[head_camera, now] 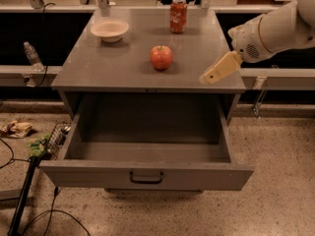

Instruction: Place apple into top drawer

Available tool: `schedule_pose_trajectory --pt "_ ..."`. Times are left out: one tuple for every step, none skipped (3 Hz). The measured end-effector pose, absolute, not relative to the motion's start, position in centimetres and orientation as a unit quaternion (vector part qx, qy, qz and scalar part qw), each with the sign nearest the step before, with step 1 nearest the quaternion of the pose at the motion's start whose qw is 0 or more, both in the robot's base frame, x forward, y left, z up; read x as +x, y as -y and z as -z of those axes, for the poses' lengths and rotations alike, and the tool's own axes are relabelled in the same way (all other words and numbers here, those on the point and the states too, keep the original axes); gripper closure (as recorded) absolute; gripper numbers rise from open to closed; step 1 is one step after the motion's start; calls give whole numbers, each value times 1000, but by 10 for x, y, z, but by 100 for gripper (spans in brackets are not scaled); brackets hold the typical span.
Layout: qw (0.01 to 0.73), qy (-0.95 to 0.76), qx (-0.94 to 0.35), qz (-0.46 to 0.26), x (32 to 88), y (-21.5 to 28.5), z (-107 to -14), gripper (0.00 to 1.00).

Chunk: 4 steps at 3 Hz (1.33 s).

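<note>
The red apple (161,57) with a short stem sits on the grey cabinet top (113,65), near its middle. The top drawer (147,173) is pulled wide open below it, and its grey inside holds nothing. Its dark bar handle (146,177) is at the centre of the front panel. My gripper (210,75) reaches in from the right on a white arm (275,31). It hangs over the cabinet top's right front corner, to the right of the apple and apart from it. It holds nothing that I can see.
A red Coca-Cola can (178,15) stands at the back of the top. A cream bowl (110,30) sits at the back left. A plastic bottle (32,55) lies on the ledge at left. Cables and litter (17,129) lie on the floor at left.
</note>
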<state>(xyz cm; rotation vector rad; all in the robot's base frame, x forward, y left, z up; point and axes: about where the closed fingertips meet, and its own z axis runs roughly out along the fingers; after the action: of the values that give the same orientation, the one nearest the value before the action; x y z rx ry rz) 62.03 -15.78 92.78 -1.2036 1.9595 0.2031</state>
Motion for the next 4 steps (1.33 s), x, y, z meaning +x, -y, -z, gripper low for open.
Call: schedule_pose_trajectory --pt "430 -780 -448 -73 655 162 -921 0" --pt "429 -781 -447 -73 656 162 -920 0" --pt "444 -781 -415 -145 674 137 -904 0" --pt "456 -772 -390 -211 696 109 -894 0"
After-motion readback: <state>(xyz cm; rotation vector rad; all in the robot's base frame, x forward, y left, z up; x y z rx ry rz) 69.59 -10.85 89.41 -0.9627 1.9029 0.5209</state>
